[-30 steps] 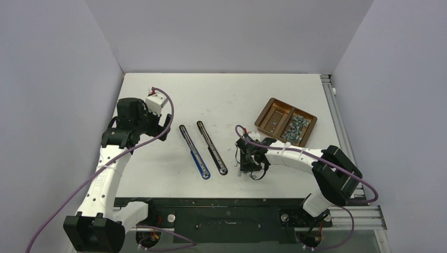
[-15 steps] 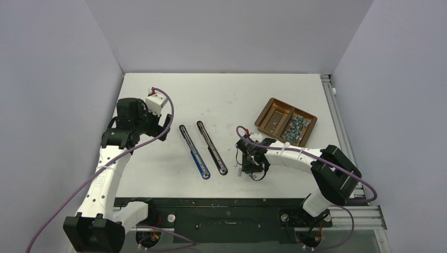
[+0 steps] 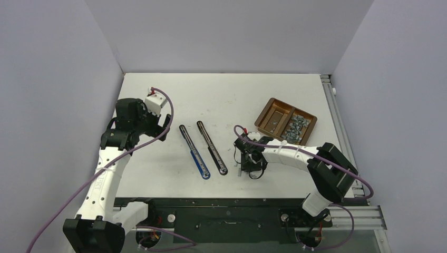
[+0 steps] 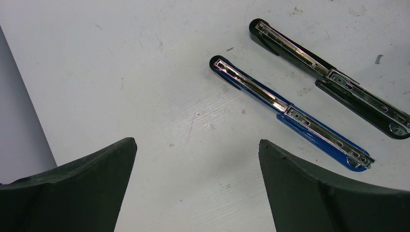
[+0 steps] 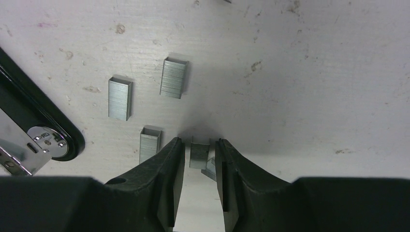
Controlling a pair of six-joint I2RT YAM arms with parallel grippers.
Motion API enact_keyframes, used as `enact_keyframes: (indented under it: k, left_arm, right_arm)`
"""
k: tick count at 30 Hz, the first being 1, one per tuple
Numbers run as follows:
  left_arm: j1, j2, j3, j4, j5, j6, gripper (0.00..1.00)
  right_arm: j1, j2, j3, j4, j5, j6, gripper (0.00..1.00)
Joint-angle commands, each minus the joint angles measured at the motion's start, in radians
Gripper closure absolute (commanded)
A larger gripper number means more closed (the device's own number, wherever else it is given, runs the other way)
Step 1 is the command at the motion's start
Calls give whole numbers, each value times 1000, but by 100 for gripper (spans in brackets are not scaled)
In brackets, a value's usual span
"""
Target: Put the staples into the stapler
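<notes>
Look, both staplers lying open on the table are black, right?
Not both. The black stapler lies open on the table, but the one beside it is a blue stapler, also open. The left wrist view shows the colours.

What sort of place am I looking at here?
Probably a robotics lab test cell: plain grey walls box in a white table, a left arm and right arm are bolted at its near edge, and a blue stapler and black stapler lie opened.

One short silver staple strip (image 5: 199,155) lies flat between my right gripper (image 5: 199,143) tips, three more strips (image 5: 173,77) just ahead. Blue stapler (image 4: 290,112) and black stapler (image 4: 329,75) lie opened flat, side by side, ahead of my left gripper (image 4: 196,142).
</notes>
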State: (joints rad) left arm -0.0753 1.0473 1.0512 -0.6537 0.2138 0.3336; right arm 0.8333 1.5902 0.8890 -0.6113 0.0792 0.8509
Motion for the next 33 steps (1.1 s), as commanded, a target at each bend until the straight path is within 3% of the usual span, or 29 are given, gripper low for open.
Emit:
enact_keyframes:
  k: [1, 13, 22, 33]
  left_arm:
    - [9, -23, 7, 33, 3, 7, 4]
    - [9, -14, 14, 34, 11, 7, 4]
    - [9, -16, 21, 30, 13, 21, 4]
    - [9, -21, 12, 43, 12, 30, 4]
  right_arm:
    - [10, 29, 44, -19, 40, -38, 69]
    - [10, 48, 53, -53, 37, -60, 74]
    - [9, 98, 96, -115, -27, -102, 67]
    - [-18, 121, 102, -136, -60, -115, 69]
